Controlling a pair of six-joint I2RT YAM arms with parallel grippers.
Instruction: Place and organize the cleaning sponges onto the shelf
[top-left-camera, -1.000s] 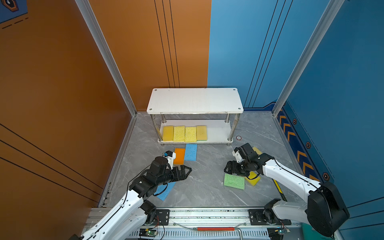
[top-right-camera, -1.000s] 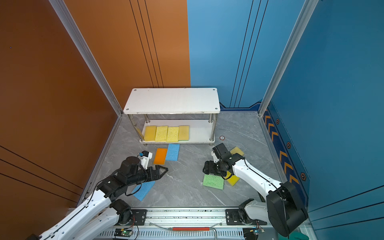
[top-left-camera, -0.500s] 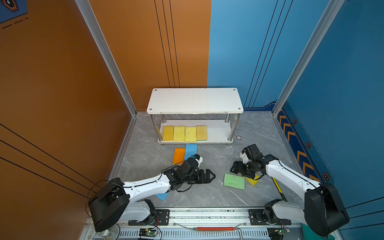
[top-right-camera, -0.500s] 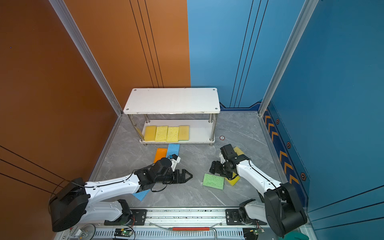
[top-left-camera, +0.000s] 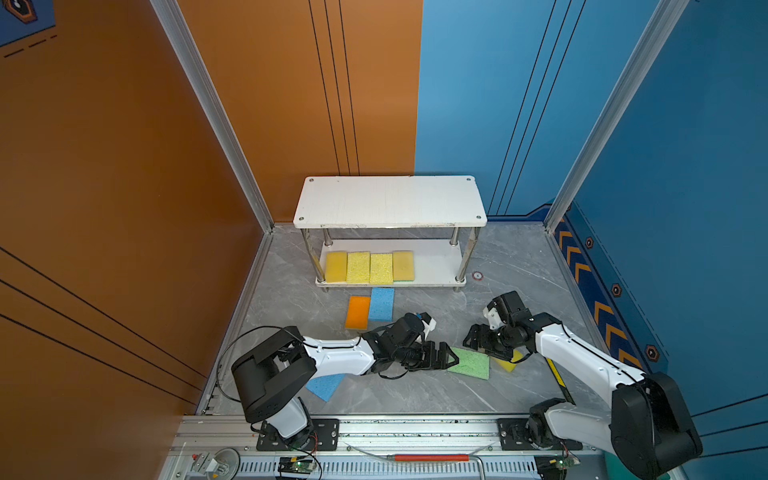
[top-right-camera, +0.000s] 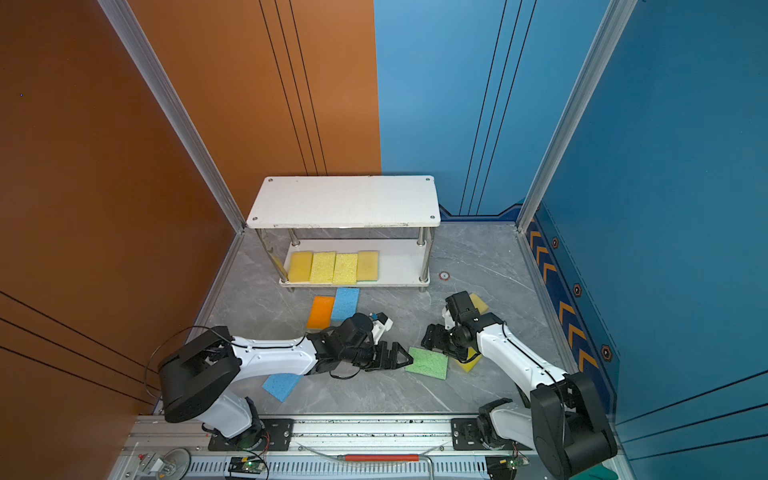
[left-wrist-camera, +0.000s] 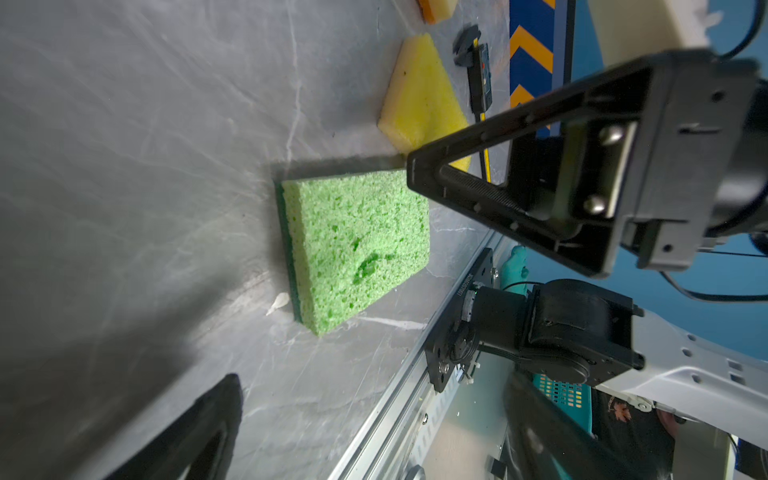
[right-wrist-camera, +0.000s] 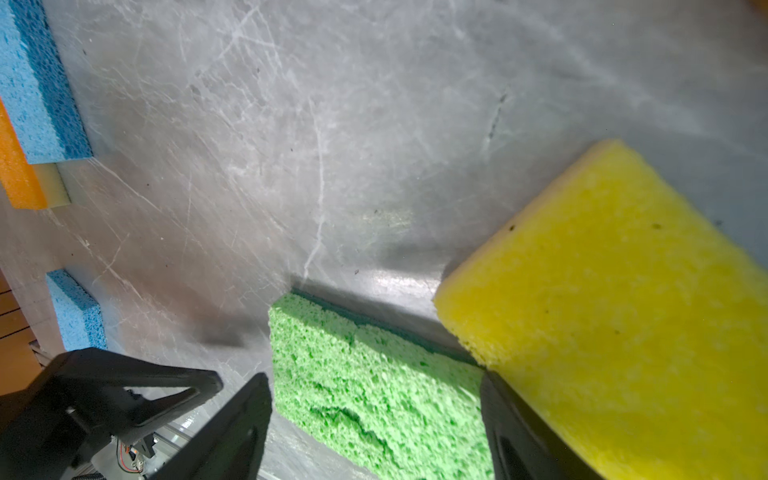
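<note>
The white two-tier shelf (top-left-camera: 390, 201) stands at the back, with several yellow cleaning sponges (top-left-camera: 370, 267) in a row on its lower board. On the floor lie an orange sponge (top-left-camera: 358, 311), a blue sponge (top-left-camera: 382, 303), a second blue one (top-left-camera: 326, 384) partly under my left arm, a green sponge (top-left-camera: 471, 362) (left-wrist-camera: 357, 245) and a yellow sponge (top-left-camera: 509, 360) (right-wrist-camera: 615, 299). My left gripper (top-left-camera: 451, 356) (left-wrist-camera: 365, 436) is open, its tips just at the green sponge's left edge. My right gripper (top-left-camera: 488, 347) (right-wrist-camera: 374, 424) is open, straddling the green sponge's far end, the yellow sponge against one finger.
Another yellowish sponge (top-right-camera: 480, 303) lies behind my right wrist. The two grippers nearly meet over the green sponge. A black and yellow tool (left-wrist-camera: 478, 70) lies by the right wall's chevron strip (top-left-camera: 602, 307). The aluminium rail (top-left-camera: 415, 428) runs along the front edge.
My left arm has swung from the left side to the middle, bringing its open gripper up to the green sponge. The right gripper shifted slightly to the right.
</note>
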